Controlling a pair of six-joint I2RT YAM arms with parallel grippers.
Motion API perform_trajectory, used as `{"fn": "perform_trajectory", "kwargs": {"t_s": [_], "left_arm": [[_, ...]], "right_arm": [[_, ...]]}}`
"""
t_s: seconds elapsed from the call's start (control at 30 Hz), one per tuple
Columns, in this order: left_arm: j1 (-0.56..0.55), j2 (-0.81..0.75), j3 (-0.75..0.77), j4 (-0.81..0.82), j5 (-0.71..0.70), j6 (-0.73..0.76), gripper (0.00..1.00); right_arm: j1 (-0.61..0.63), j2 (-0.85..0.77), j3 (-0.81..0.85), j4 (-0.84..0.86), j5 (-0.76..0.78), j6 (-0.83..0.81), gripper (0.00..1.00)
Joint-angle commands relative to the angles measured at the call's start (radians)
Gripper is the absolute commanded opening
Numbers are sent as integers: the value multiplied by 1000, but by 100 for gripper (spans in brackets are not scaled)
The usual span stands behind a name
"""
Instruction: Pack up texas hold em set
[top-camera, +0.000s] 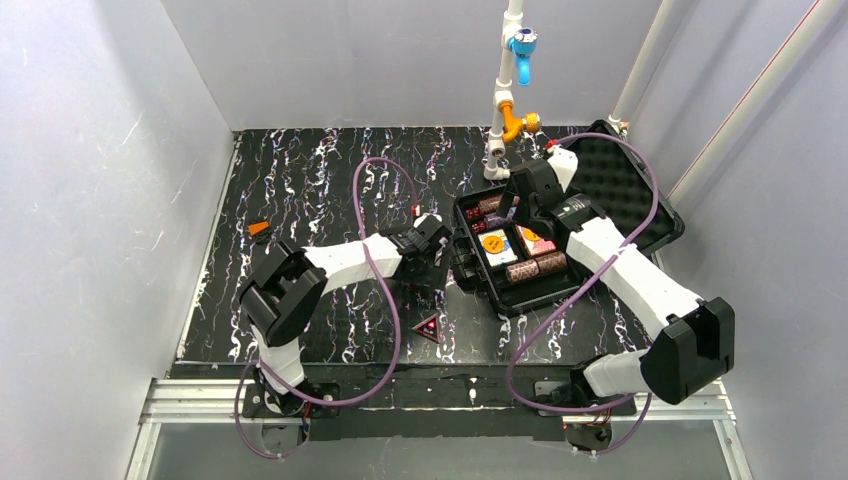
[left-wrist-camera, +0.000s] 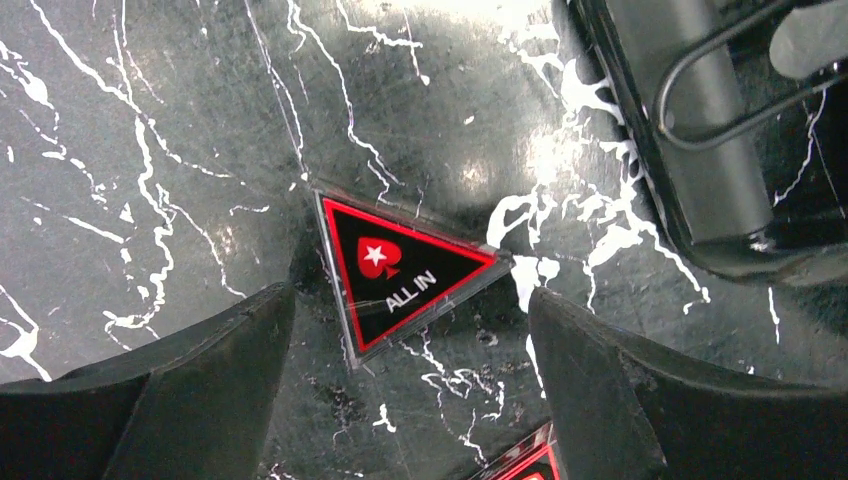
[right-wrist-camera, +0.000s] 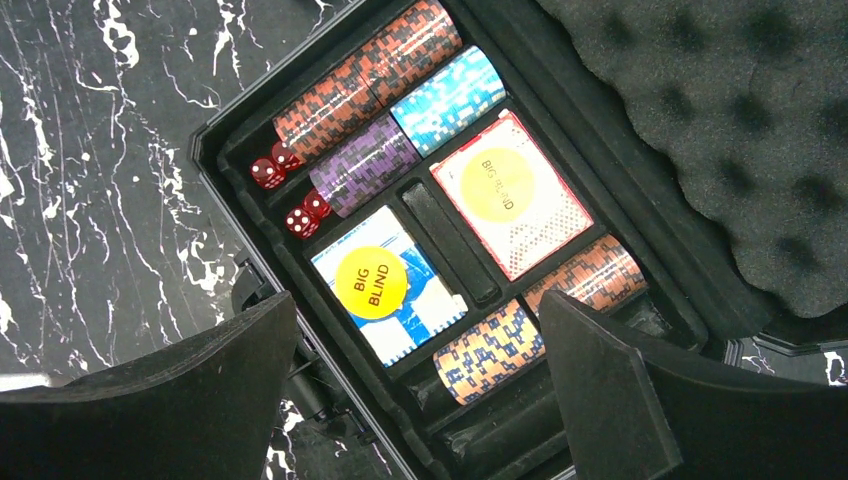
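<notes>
The black case (top-camera: 503, 302) of the texas hold em set lies open, its foam lid (top-camera: 625, 180) leaning back to the right. Inside I see chip rolls (right-wrist-camera: 365, 75), red dice (right-wrist-camera: 268, 170), a blue deck (right-wrist-camera: 395, 300) and a red deck (right-wrist-camera: 510, 200), each with a yellow "BIG BLIND" disc (right-wrist-camera: 372, 283). My right gripper (right-wrist-camera: 415, 300) hovers open over the case. A black-and-red triangular "ALL IN" marker (left-wrist-camera: 405, 275) lies flat on the table. My left gripper (left-wrist-camera: 410, 295) is open above it, a finger on each side. Another triangular marker (top-camera: 429, 328) lies nearer the front.
The case's handle side (left-wrist-camera: 700, 130) is just right of the left gripper (top-camera: 438, 250). A small orange piece (top-camera: 259, 228) sits at the table's left edge. A white post (top-camera: 497, 140) with blue and orange fittings stands behind the case. Grey walls close in the marbled table (top-camera: 320, 180).
</notes>
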Motion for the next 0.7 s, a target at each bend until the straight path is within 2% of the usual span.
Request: {"fn": "perform_trajectory", "kwargs": {"t_s": [0.0,0.3,0.67], "left_arm": [[-5,29,59,-35,-49,-45,84],[-15,78,107,-119,-131,-105,79],[-29,116,121,-155,-147,-176,74]], "right_arm": [[6,20,4,27,9,-11,98],[7,29,1,30,-1,-19,98],[7,38,0,39,-10,-21,98]]}}
